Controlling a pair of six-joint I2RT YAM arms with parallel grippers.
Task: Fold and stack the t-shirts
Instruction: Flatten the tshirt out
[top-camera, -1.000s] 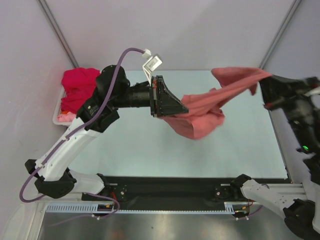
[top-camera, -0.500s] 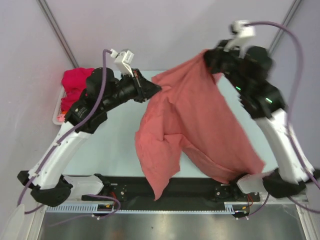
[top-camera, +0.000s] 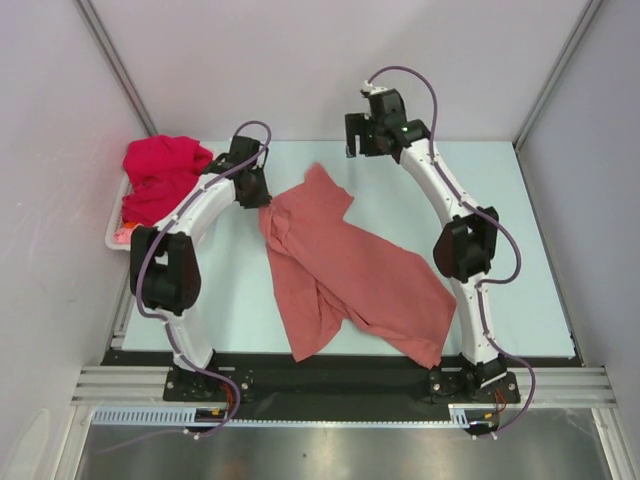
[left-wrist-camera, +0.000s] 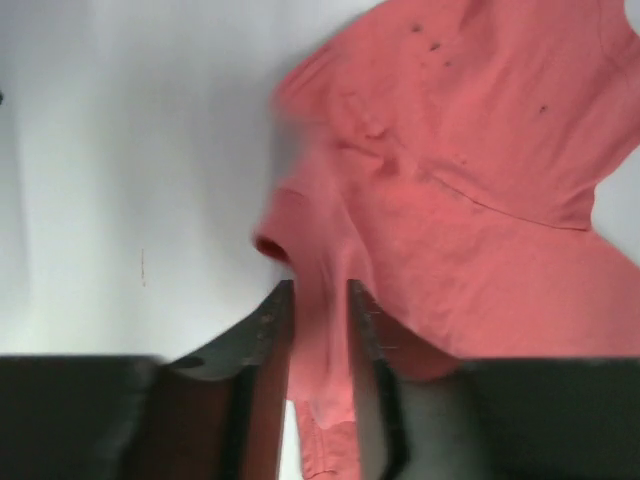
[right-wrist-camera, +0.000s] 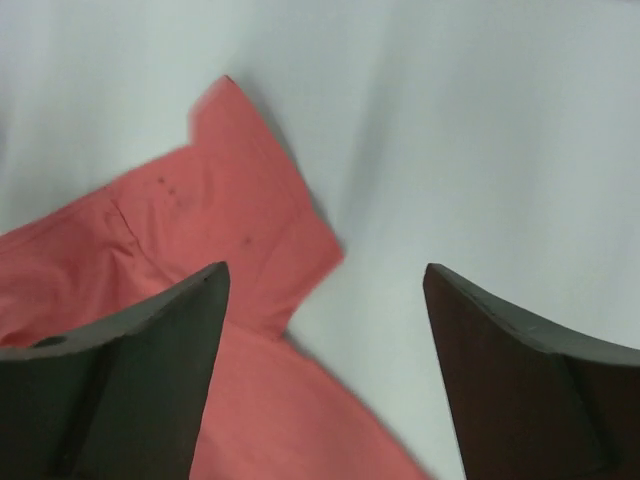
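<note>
Spreading the salmon t-shirt (top-camera: 350, 265) flat: my left gripper (left-wrist-camera: 318, 292) is letting go of its edge, my right gripper (right-wrist-camera: 325, 270) gapes empty, so smoothing wrinkles likely comes next.

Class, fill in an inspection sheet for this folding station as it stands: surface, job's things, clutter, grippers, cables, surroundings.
Surface: pale table, one shirt lying on it.
Job's things: salmon-red t-shirt rumpled mid-table, unfolded; crimson t-shirt heaped in the basket, with light pink cloth showing beside it.
Clutter: white basket at the table's left edge.
Grippers: left gripper opening, letting go of the salmon-red t-shirt; right gripper open, holding nothing.
Cables: a purple cable loops along each arm, off the cloth.
Surroundings: plain grey walls; metal rails in the corners, metal frame along the front.
</note>
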